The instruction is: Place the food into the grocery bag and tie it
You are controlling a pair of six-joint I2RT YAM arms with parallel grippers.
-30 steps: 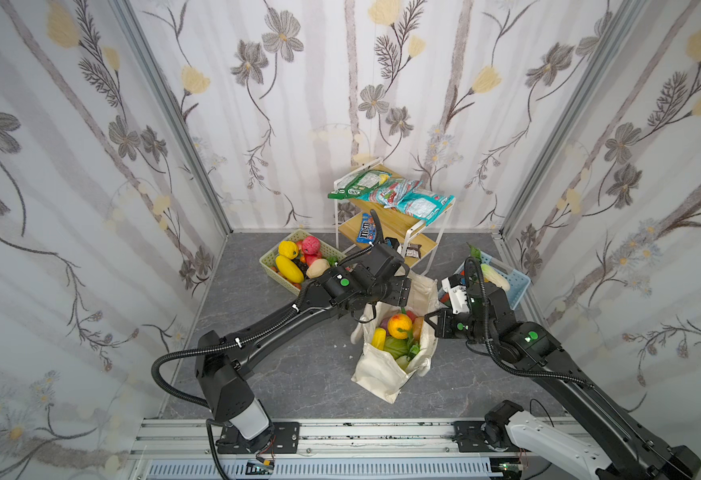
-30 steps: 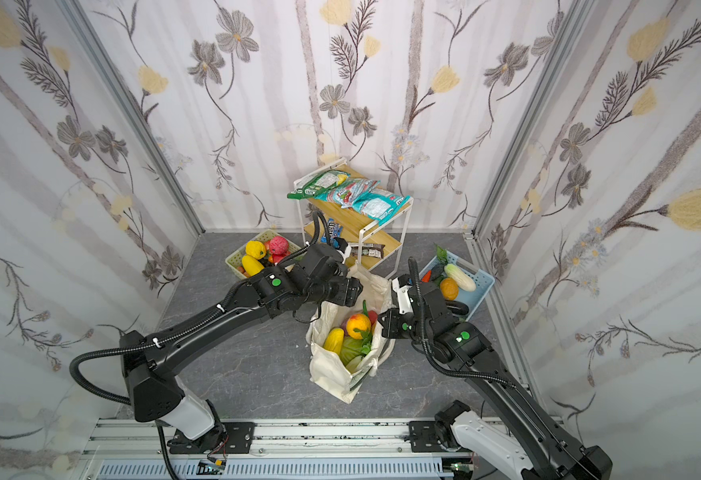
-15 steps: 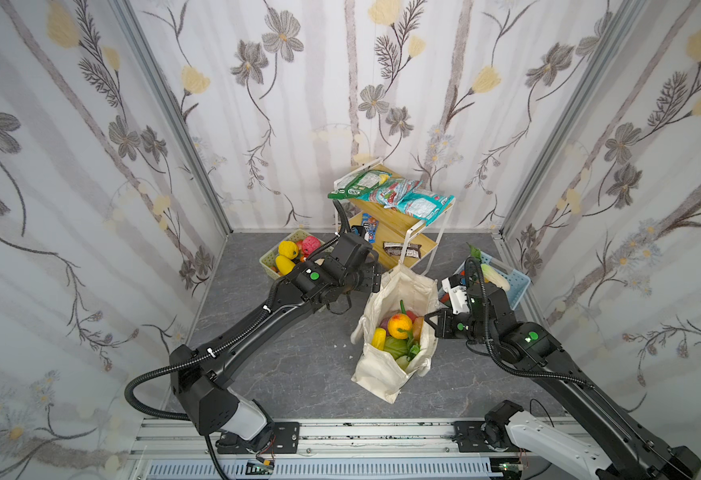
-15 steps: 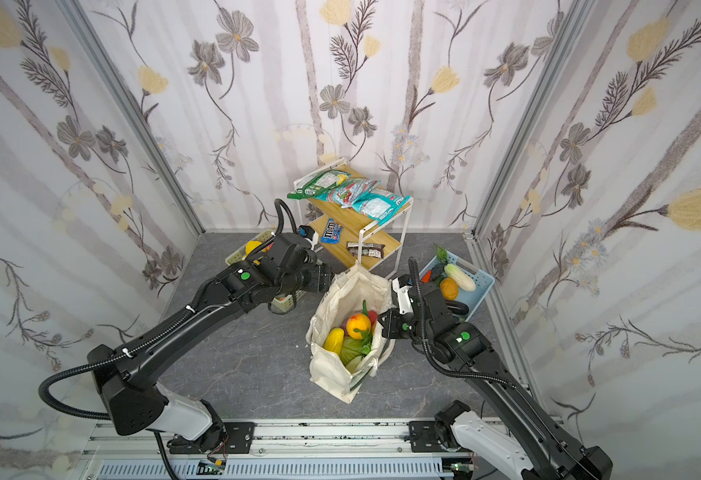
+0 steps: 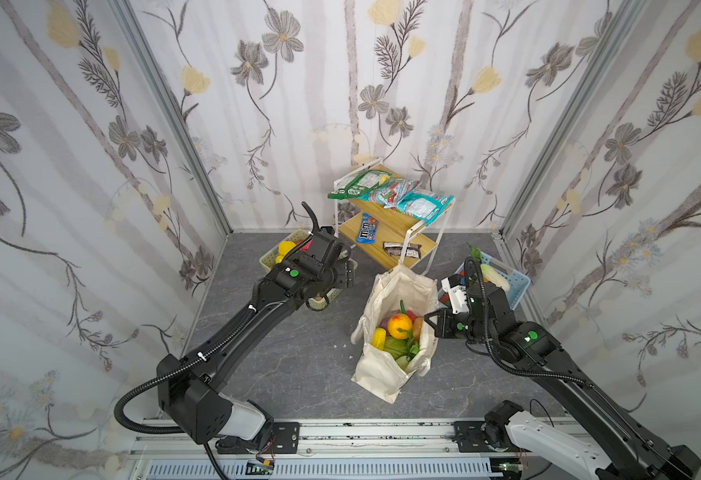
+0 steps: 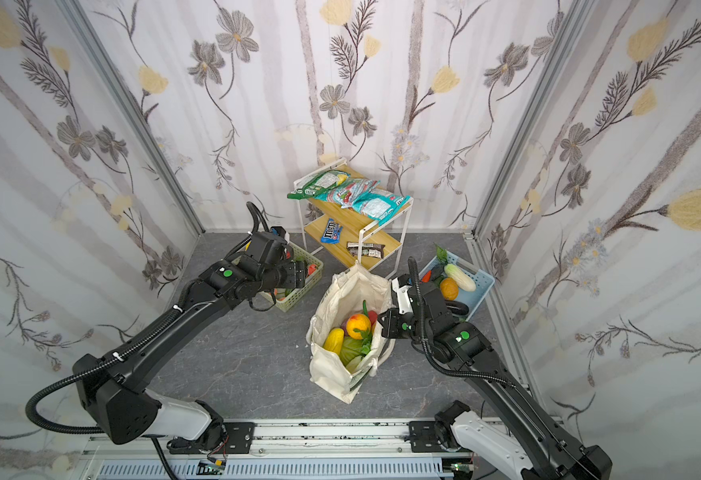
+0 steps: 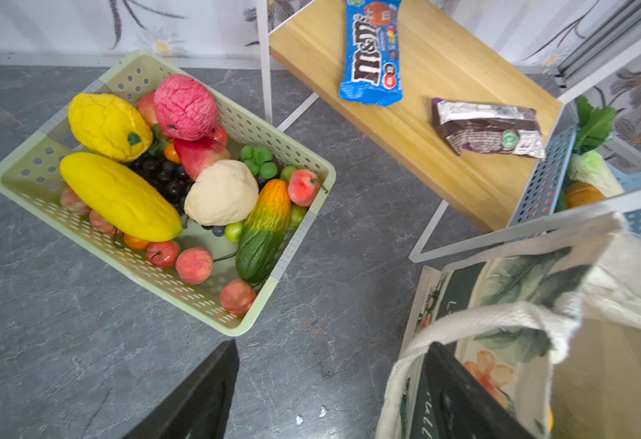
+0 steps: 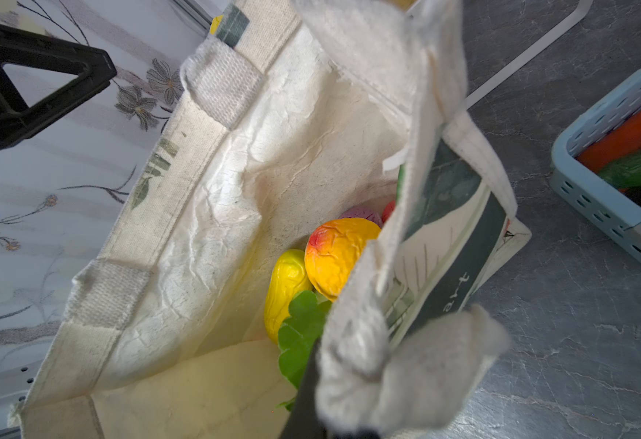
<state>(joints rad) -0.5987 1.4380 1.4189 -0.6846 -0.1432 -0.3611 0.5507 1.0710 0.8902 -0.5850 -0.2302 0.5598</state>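
The cream grocery bag [image 5: 384, 370] [image 6: 334, 374] stands open mid-floor. Inside lie an orange fruit [image 5: 399, 325] [image 8: 336, 258], a smooth yellow fruit or vegetable and a green cabbage [image 5: 394, 347]. My right gripper [image 5: 430, 322] [image 8: 349, 384] is shut on the bag's right rim, and bunched fabric hides its fingertips. My left gripper [image 5: 346, 272] [image 7: 330, 353] hangs open and empty above the floor between the bag [image 7: 520, 273] and a pale green basket [image 7: 292, 251]. That basket holds more food, among it a long yellow fruit [image 7: 117, 195] and a pink one [image 7: 186, 106].
A white-framed wooden shelf [image 5: 396, 249] [image 7: 444, 76] with snack packets and candy bars stands behind the bag. A light blue basket [image 5: 517, 286] [image 8: 596, 190] with vegetables sits at the right wall. Patterned walls close three sides.
My left arm has drawn back from over the bag's mouth leftward to the green basket. The right gripper has kept its hold on the bag's rim.
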